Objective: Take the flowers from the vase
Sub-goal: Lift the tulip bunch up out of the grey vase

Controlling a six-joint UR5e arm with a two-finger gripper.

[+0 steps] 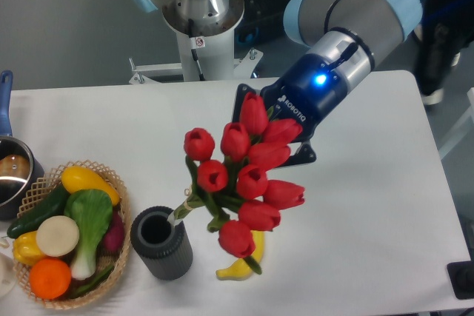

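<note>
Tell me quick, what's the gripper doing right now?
Gripper: fingers hidden behind the flowers; seems to be holding the bunch beside the vase, but open or closed cannot be told.

1 arm [348, 5], grey with pale blue joint covers, reaches in from upper right and slopes down toward centre. Dark blue wrist section, small blue light lit. Black gripper [275, 125] points down-left. Fingers hidden from the camera; cannot tell whether spread or closed. Base column stands upper centre.
</note>
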